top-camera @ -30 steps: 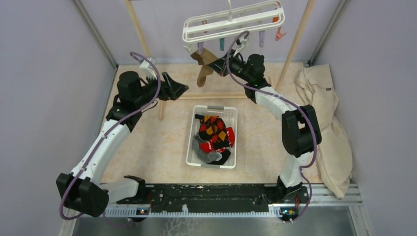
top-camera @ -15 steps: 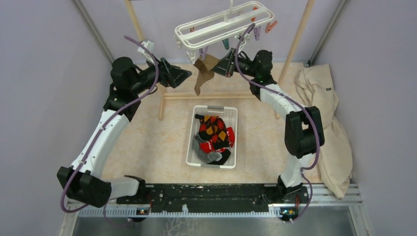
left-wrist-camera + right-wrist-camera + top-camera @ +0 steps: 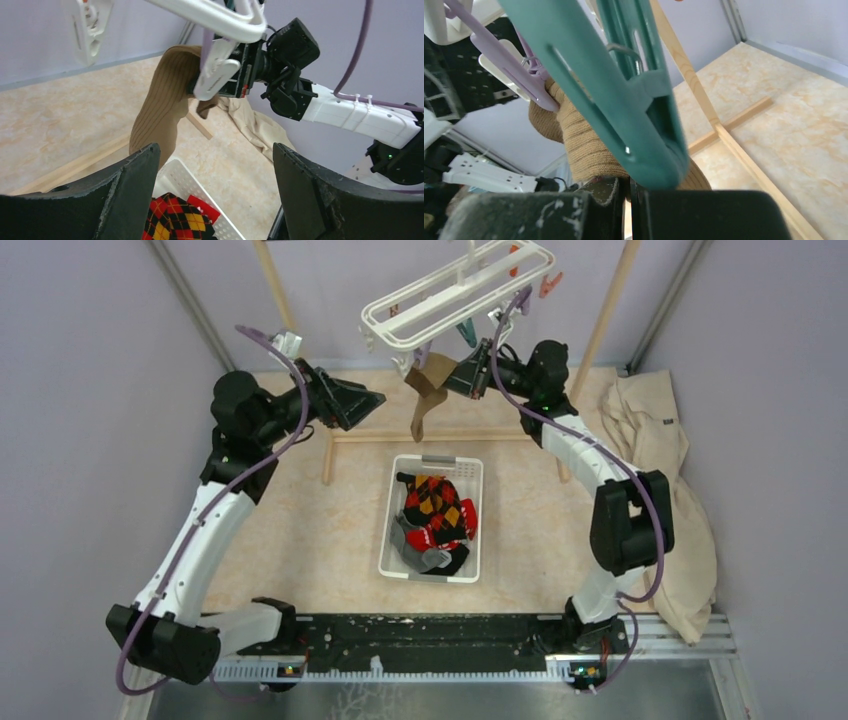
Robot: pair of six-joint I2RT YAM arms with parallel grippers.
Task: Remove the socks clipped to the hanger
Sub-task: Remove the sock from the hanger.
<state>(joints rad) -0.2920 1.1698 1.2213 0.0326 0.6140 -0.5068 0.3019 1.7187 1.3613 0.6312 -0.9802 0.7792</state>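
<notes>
The hanger (image 3: pixel 455 295) tilts steeper than before near the far edge, the tan sock (image 3: pixel 427 390) still clipped beneath. The right gripper (image 3: pixel 464 374) pinches that sock, jaws closed; the left gripper (image 3: pixel 378 398) gapes wide, holding nothing.

This is a robot test room, like a lab. Plain pale purple walls (image 3: pixel 90 390) box in a sandy table top (image 3: pixel 300 530). The white-and-black left robot arm (image 3: pixel 200 535) and right robot arm (image 3: pixel 575 445) are bolted to a black metal rail (image 3: pixel 430 635). A white plastic drying hanger (image 3: pixel 380 320) hangs above.
</notes>
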